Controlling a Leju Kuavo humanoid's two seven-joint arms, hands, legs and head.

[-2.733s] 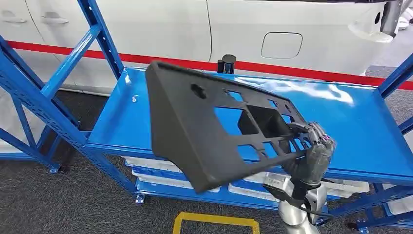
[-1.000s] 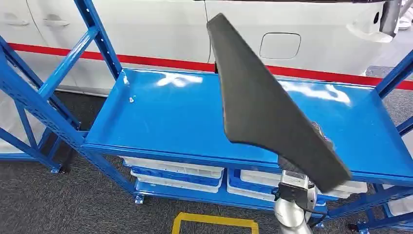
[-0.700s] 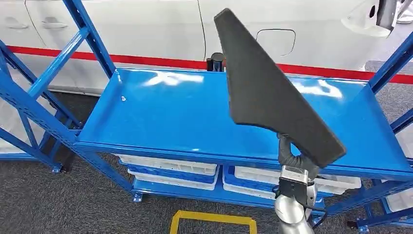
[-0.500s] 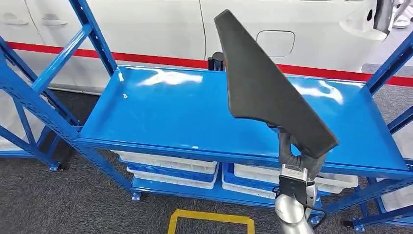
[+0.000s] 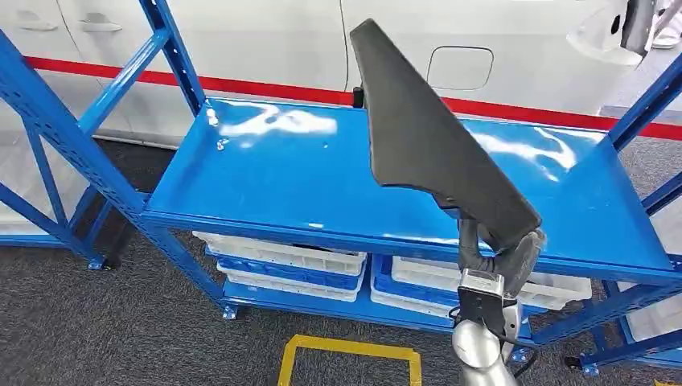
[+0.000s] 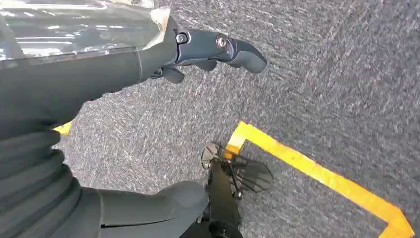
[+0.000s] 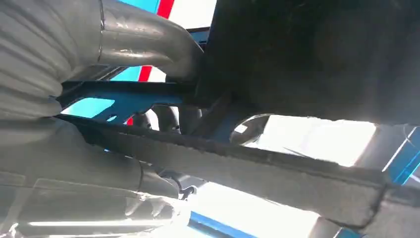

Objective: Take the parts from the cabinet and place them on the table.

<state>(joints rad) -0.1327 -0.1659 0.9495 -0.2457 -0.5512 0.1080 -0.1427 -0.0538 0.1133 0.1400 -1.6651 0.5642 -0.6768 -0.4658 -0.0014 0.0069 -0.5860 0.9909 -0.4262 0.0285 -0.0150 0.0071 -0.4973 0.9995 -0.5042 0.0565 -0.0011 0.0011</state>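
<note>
Blue steel uprights [image 5: 60, 137] stand at the left end of the cabinet, their perforated posts and a diagonal brace rising from the dark grey carpet [image 5: 121, 338]. From them the glossy blue shelf [image 5: 265, 181] runs to the right, catching white reflections, and under it white and blue bins [image 5: 281, 265] sit side by side on the lower level. A white car body [image 5: 265, 40] with a red stripe [image 5: 265, 88] along its foot stands behind the cabinet, its fuel flap [image 5: 460, 67] showing further along. On the floor in front, a yellow taped outline [image 5: 350, 354] marks a square. The left hand [image 6: 198, 49] hangs over that carpet near the yellow tape, holding nothing, fingers apart and loosely extended. Right of centre, the black plastic part [image 5: 430, 137] is up in the air above the shelf, touching nothing but the hand, turned so its long solid face tilts steeply from a high narrow tip down to the lower right. The right hand [image 5: 503, 253] grips its lower end from beneath, over the shelf's front edge, with the silver forearm rising from below; in the right wrist view the fingers [image 7: 143, 49] wrap round a bar of the part's open framework. More blue posts [image 5: 643, 104] close the shelf at the far right.
</note>
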